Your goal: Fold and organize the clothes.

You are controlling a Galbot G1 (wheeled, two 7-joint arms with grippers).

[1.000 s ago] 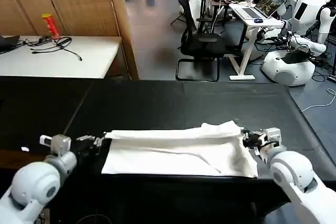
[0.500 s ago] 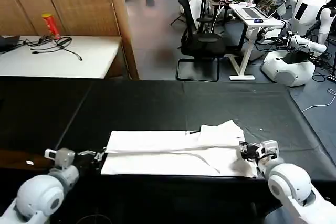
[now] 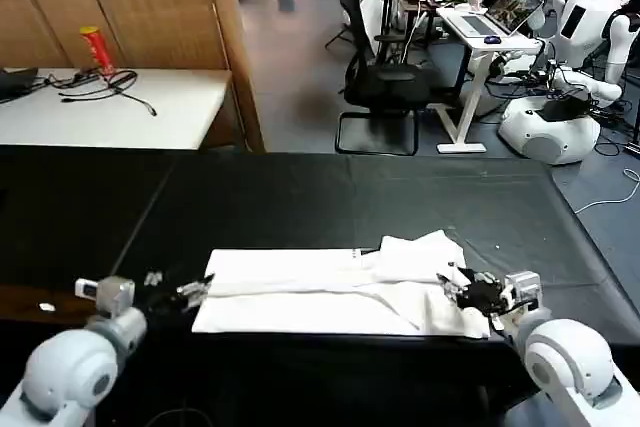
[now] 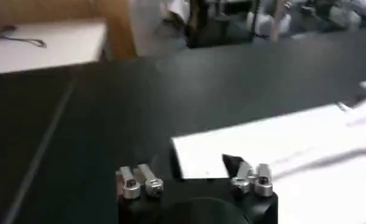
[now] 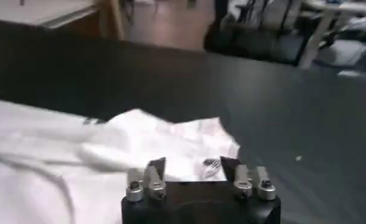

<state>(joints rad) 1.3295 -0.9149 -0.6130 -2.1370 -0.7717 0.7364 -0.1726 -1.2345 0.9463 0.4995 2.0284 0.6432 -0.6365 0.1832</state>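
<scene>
Two grippers sit at opposite ends of the T-shirt [image 3: 330, 292], which lies as a long folded band across the near part of the black table [image 3: 330, 197], its long edges running side to side. Your left gripper [image 3: 180, 292] is just beside the band's left end, fingers spread wide with nothing between them; in the left wrist view the cloth's corner lies just ahead of the open jaws. Your right gripper [image 3: 465, 292] rests over the right end, near the bunched sleeve [image 3: 420, 252], fingers parted and empty. Judgement: with both ends lined up on the grippers, you look set for a fold of the far edge toward the near edge. The raised, rumpled sleeve may need flattening first, or the fold will lie uneven.
</scene>
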